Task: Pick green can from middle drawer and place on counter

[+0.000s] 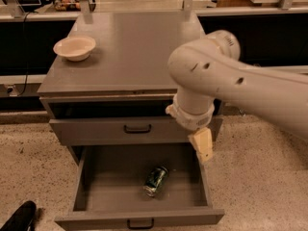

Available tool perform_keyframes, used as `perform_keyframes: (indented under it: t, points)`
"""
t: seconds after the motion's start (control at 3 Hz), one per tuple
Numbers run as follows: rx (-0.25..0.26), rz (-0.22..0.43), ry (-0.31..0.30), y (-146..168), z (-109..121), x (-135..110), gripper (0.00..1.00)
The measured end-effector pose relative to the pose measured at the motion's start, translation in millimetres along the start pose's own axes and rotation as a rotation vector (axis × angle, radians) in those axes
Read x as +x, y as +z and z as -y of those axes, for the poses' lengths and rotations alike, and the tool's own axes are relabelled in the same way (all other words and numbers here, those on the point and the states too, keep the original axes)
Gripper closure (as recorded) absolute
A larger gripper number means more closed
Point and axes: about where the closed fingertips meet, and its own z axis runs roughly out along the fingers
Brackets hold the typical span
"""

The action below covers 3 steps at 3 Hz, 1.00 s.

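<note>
Green can [156, 181] lies sideways lower centre in drawer [110, 179]; my claw [202, 147] above-right, open or closed unclear; descend, span can's narrow width.

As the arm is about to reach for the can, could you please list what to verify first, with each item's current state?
1. The wide grey middle drawer is pulled open: ok.
2. The small dark-green drink can is in plain view, lying on its side on the drawer floor with nothing over it: ok.
3. The gripper is lined up over the can: not ok. It hangs by the drawer's right wall, to the right of the can.
4. The can is in the gripper: not ok, they are apart.
5. The flat grey counter has a bare spot for the can: ok. The cream round bowl sits near its left edge.
</note>
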Motion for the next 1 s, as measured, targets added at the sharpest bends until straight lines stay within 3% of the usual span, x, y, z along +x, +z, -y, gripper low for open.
perform_keyframes:
  t: [0.33, 0.67, 1.0]
  points:
    - [0.026, 0.04, -0.231, 27.7, -14.5, -35.4, 0.0]
    - [0.052, 0.04, -0.316, 28.6, -10.5, -38.5, 0.0]
    - [-0.055, 0.012, -0.367, 53.6, -8.3, -51.8, 0.0]
